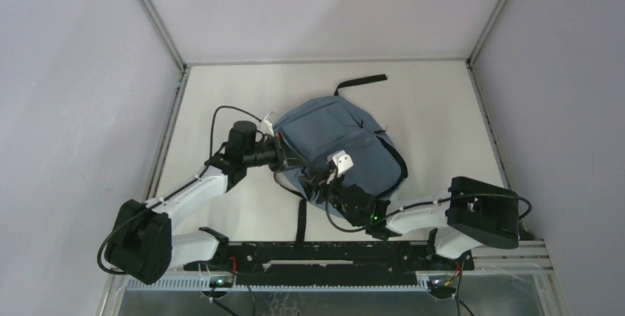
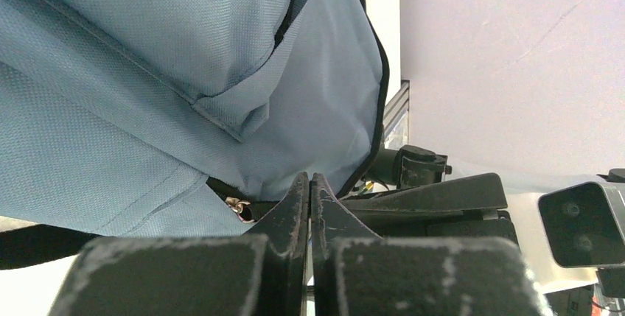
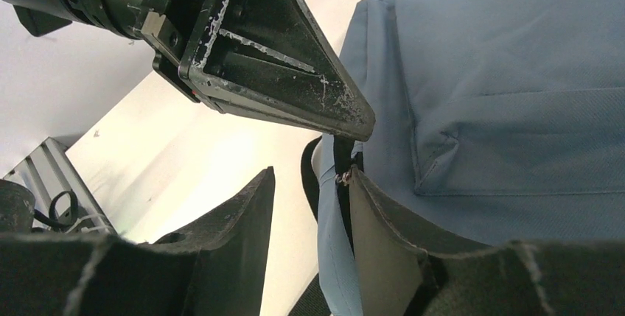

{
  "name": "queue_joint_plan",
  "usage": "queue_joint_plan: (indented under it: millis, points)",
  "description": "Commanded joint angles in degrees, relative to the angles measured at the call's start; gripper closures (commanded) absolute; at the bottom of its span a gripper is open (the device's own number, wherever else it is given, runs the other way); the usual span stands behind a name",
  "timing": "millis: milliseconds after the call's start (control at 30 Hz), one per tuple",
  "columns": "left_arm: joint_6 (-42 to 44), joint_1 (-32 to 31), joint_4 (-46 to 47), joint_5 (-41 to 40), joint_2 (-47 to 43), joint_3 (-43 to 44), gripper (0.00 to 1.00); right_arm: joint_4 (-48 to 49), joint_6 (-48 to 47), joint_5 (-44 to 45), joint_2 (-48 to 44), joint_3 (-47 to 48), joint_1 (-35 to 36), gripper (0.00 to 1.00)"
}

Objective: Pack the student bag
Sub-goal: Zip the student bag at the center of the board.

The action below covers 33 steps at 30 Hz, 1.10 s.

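Note:
The student bag (image 1: 346, 143) is a dusty-blue backpack lying flat mid-table, with black straps trailing far and near. My left gripper (image 1: 295, 163) is at its near-left edge. In the left wrist view the jaws (image 2: 309, 180) are pressed shut where the black zip line and piping meet, pinching the bag's edge (image 2: 184, 73). A small metal zip pull (image 2: 237, 205) sits just left of them. My right gripper (image 1: 323, 179) is open (image 3: 311, 172). The bag's edge (image 3: 516, 73) and the zip pull (image 3: 343, 177) lie against its right finger (image 3: 383, 235). The left gripper's fingertips (image 3: 324, 102) hang just above.
A black strap (image 1: 301, 220) runs from the bag toward the near rail (image 1: 324, 251). Another strap (image 1: 362, 82) lies at the far side. Grey walls with metal frame posts (image 1: 151, 14) enclose the table. No books are in view.

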Motion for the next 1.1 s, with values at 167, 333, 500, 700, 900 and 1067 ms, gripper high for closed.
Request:
queue_joint_plan:
  millis: [167,333,500,700,900,1067]
  points:
    - [-0.9,0.5,4.0,2.8,-1.7,-0.3,1.00,7.1,0.0,0.0,4.7,3.3,-2.3,0.50]
    - [-0.9,0.5,4.0,3.1,-1.6,-0.3,1.00,8.1,-0.4,-0.1,6.3,4.4,-4.0,0.50]
    - [-1.1,0.5,4.2,3.3,-1.3,-0.4,1.00,7.9,-0.2,-0.9,7.7,5.7,-4.9,0.57]
    - [-1.2,0.4,4.4,3.1,-1.4,-0.4,1.00,7.9,1.1,-1.7,8.7,6.3,-5.8,0.73]
    - [-1.1,0.5,4.6,3.4,-1.1,-0.4,1.00,6.3,0.7,-1.6,7.9,6.3,-5.9,0.97]
    - [1.8,1.3,2.8,1.7,-3.5,0.3,0.40,4.5,0.6,-0.3,7.1,6.3,-5.5,1.00]
